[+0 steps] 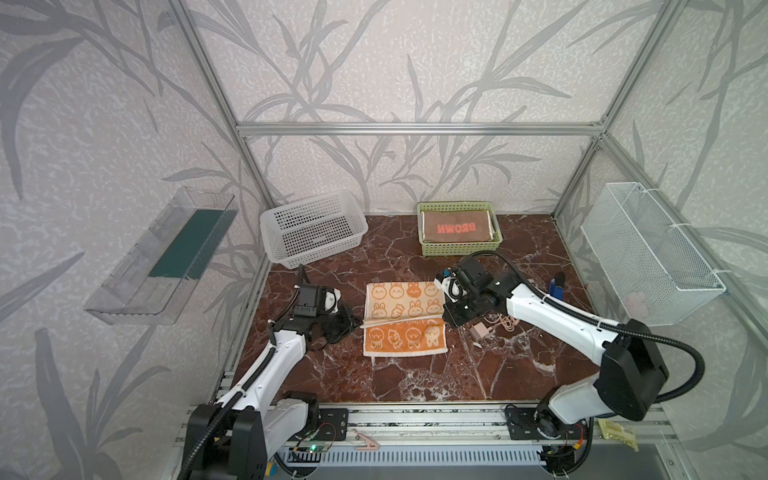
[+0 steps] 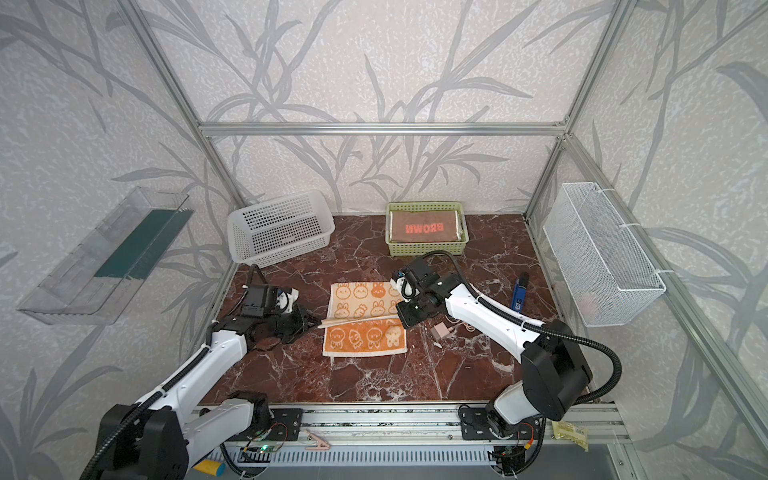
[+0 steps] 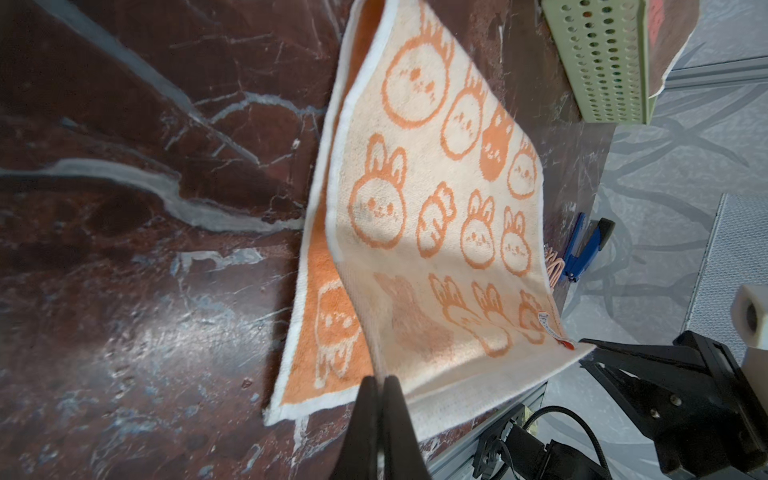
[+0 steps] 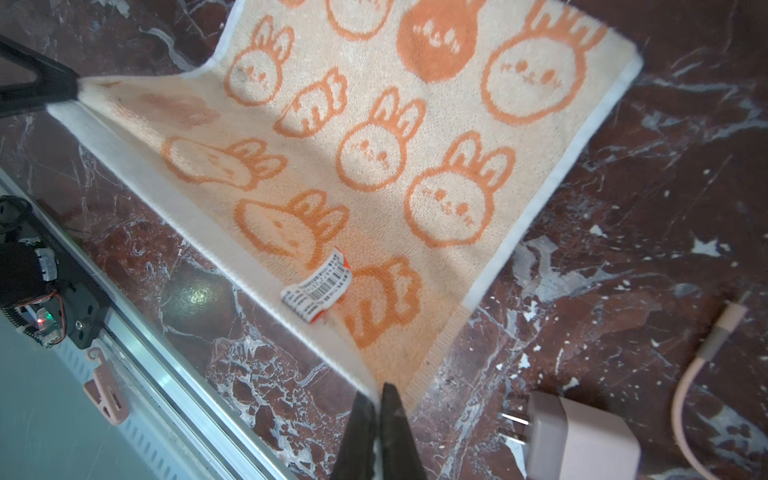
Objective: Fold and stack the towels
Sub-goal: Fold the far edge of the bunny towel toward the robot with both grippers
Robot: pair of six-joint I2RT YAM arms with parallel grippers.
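The orange bunny towel [image 1: 405, 320] lies in the middle of the red marbled bench [image 1: 415, 374], partly folded. In both top views its near strip shows the deep orange side flat on the stone. The far part shows the pale side, and one hem stands raised as a straight line across the cloth. The left fingers [image 1: 354, 325] meet that hem at its left end and the right fingers [image 1: 445, 320] at its right end, but from above the tips are too small to judge the grip.

The wrist views settle it. In the left wrist view the left fingers [image 3: 368, 415] are pressed together on a corner of the towel, with cloth pinched between them. In the right wrist view the right fingers [image 4: 392, 415] are clamped the same way on the other corner. That view also shows a barcode label [image 4: 320, 286] near the hem, which the top views do not resolve. A pink plug adapter [image 4: 582, 436] lies on the bench just beside that corner, apart from the cloth.

Only the top views take in the whole far side. A folded brown towel [image 1: 456, 226] with red lettering lies in the green basket [image 1: 461, 250], and the white basket [image 1: 313, 232] stands to its left, seemingly tilted. A blue and black object [image 1: 556, 286] lies near the right wall; I cannot tell what it is.
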